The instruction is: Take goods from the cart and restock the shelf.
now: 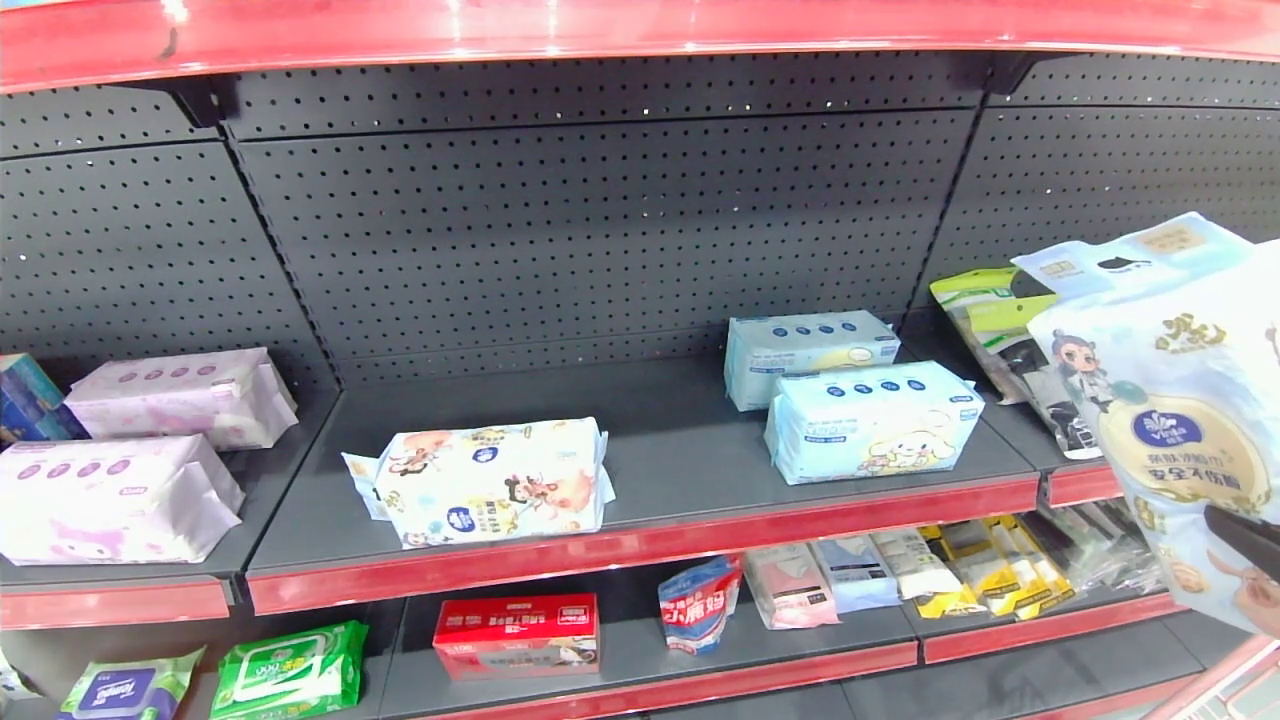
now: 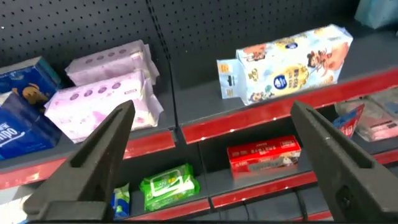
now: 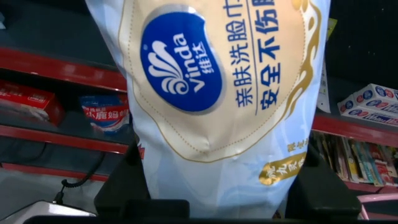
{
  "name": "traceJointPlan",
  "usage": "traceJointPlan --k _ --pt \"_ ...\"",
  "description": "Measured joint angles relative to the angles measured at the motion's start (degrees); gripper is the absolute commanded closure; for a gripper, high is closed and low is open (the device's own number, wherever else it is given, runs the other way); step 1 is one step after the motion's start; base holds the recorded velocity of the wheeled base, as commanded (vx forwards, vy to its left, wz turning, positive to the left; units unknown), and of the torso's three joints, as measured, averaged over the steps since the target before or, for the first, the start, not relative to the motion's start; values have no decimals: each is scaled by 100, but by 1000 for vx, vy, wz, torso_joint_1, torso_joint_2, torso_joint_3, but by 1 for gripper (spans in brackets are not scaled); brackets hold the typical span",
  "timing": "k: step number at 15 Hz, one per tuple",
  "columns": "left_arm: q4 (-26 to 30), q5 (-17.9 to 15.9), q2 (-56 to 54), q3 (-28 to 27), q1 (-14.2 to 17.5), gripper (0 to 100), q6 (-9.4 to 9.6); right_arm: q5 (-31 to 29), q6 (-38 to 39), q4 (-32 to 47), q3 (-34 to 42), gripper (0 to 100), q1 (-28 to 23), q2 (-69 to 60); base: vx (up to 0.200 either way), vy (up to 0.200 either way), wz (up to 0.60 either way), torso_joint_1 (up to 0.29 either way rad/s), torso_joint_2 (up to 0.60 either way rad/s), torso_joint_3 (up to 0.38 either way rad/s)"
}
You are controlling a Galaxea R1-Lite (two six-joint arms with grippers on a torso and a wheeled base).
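The red-edged shelf (image 1: 660, 440) spans several tiers. A big pale-blue bag (image 1: 1190, 430), printed with a round blue logo, gold ring and cartoon figures, hangs in the air well right of the cartoon-printed tissue pack (image 1: 490, 482). The right gripper (image 3: 224, 186) holds it, fingers pinching its lower part. The left gripper (image 2: 211, 155) hangs out in front of that pack, fingers spread wide with nothing between them. A red box (image 1: 516, 635) lies one tier below the pack.

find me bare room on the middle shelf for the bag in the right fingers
Widest bare patch: the middle shelf between the cartoon-print pack and the two blue packs, running back to the pegboard. Also bare behind the cartoon-print pack. Crowded: the left bay with the pink packs, and the right bay with the green pouches.
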Motion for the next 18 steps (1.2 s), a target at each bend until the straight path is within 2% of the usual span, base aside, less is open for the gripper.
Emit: traceJointPlan --k 4,15,18 --pt "-16 -7 -94 260 2 0 112 2 12 29 24 100 -7 24 0 0 0 0 0 0" --pt "-9 -11 -154 360 2 0 123 18 17 24 33 100 -7 148 0 0 0 0 0 0" --pt "-11 -11 -154 360 0 0 123 16 28 5 67 100 -7 154 0 0 600 2 -1 4"
